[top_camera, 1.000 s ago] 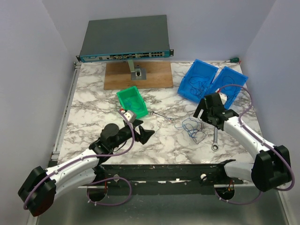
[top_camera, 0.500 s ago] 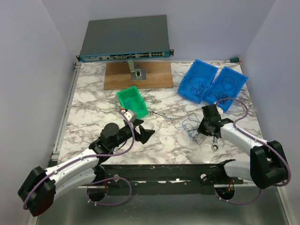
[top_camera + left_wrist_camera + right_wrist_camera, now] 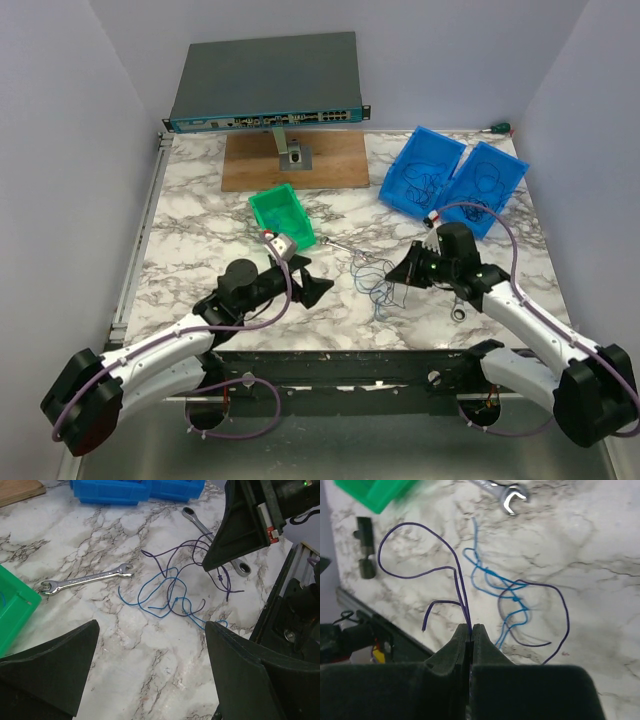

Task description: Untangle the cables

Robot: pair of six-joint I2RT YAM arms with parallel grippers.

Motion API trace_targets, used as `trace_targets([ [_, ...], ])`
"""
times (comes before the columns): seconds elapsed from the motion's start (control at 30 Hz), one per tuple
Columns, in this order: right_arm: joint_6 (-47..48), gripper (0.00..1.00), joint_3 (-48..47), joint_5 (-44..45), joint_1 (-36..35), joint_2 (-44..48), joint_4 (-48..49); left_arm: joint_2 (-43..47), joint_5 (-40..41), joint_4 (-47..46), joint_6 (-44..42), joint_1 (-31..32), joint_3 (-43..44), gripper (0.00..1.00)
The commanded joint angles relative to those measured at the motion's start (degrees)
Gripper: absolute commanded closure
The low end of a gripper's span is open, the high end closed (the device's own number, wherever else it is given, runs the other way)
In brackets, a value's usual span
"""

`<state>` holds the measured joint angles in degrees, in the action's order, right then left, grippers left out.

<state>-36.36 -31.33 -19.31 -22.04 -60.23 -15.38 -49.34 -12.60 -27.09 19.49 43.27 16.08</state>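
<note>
The cables (image 3: 378, 280) lie as a loose tangle of thin blue and dark purple wires on the marble table, between the two arms. My right gripper (image 3: 405, 275) is shut on a dark purple wire (image 3: 455, 575), which loops up out of its closed tips (image 3: 471, 628). The blue wire (image 3: 490, 575) is knotted with it just beyond. My left gripper (image 3: 312, 277) stands open to the left of the tangle, with nothing between its fingers (image 3: 150, 630). In the left wrist view the cables (image 3: 170, 592) lie just ahead of its fingertips.
A silver wrench (image 3: 340, 245) lies by the green bin (image 3: 282, 215). A ratchet wrench (image 3: 460, 300) rests under the right arm. Two blue bins (image 3: 420, 170) holding more wires stand at the back right. A wooden board (image 3: 295, 160) and a network switch (image 3: 265, 85) are at the back.
My right gripper came down onto the tangle, shut on the dark wire and moved left, dragging the cables left with it. The left arm shifted only slightly.
</note>
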Motion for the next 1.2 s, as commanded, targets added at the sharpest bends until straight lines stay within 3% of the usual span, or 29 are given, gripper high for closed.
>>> trace_targets([
  [0.0, 2.49, 0.99, -1.96, -9.69, -0.98, 4.75, 0.30, -2.67, -3.93, -0.64, -0.42, 0.33, 2.84, 0.11],
  [0.23, 2.43, 0.99, -6.40, -7.69, -1.00, 7.99, -2.67, -9.46, -5.63, 0.66, -0.04, 0.50, 5.97, 0.07],
  [0.43, -0.89, 0.99, -11.47, 17.98, -1.07, 11.27, -8.92, -14.89, -3.31, 4.81, 0.29, 1.02, 9.87, 0.07],
  [0.5, -0.54, 0.99, -12.70, 22.57, -1.00, 11.96, -8.68, -15.69, -2.88, 5.29, 0.29, 1.12, 10.28, 0.07],
  [0.7, -0.38, 0.99, -17.42, 24.73, -1.07, 11.63, -7.93, -20.05, -0.50, 8.29, -1.00, 2.72, 13.22, 0.06],
  [1.17, -2.66, 0.99, -15.05, 22.60, -1.01, 12.71, -5.69, -44.91, 9.08, 30.61, -3.01, 9.41, 36.23, 0.04],
])
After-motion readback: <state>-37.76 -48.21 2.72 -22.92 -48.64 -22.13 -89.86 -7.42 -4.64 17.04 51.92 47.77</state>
